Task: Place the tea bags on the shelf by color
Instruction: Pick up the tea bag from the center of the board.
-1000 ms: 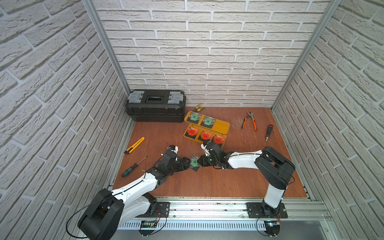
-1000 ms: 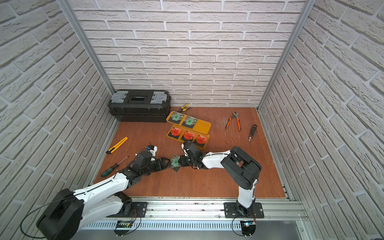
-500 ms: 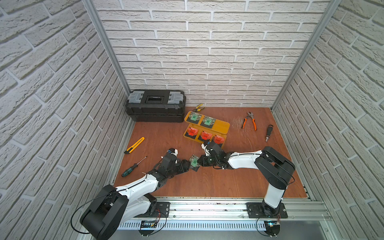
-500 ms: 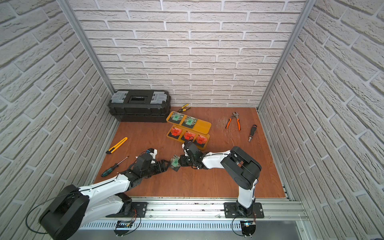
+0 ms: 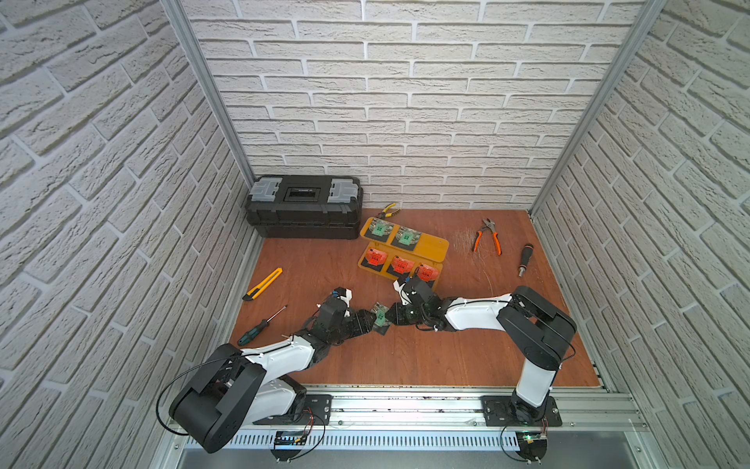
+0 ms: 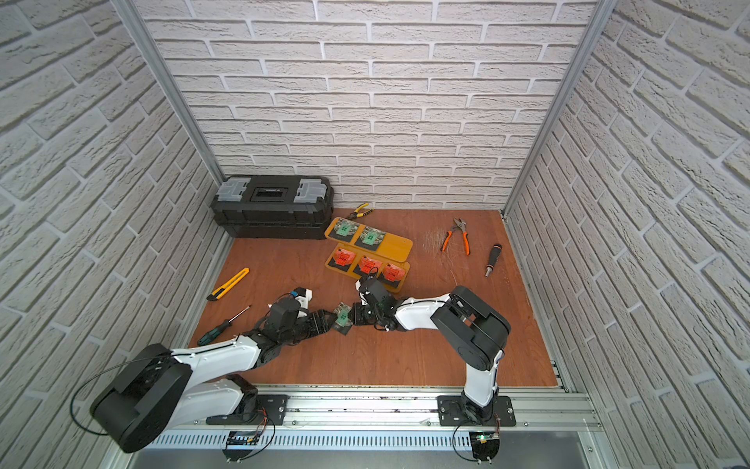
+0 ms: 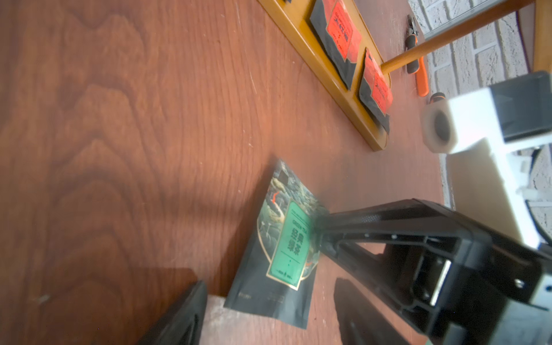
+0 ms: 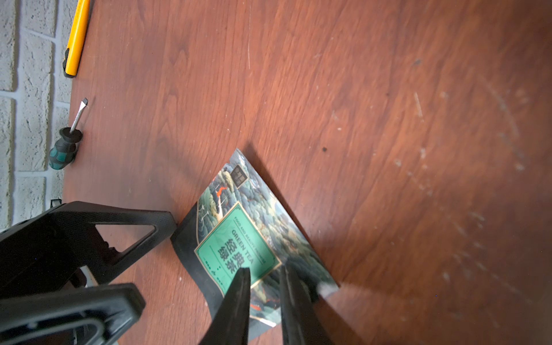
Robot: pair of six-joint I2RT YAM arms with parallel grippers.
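Note:
A green tea bag hangs tilted just above the table between the two arms. My right gripper is shut on one edge of this green tea bag. My left gripper is open, its fingers on either side of the opposite corner of the bag without touching it. The yellow-orange shelf stands behind. Two green bags lie on its upper board and three red bags on its lower board.
A black toolbox stands at the back left, with yellow pliers beside it. A yellow utility knife and a green-handled screwdriver lie at the left. Orange pliers and a black driver lie at the right.
My left gripper has stayed at the bag's free corner and its jaws have narrowed a little. The right gripper and the green tea bag have not moved.

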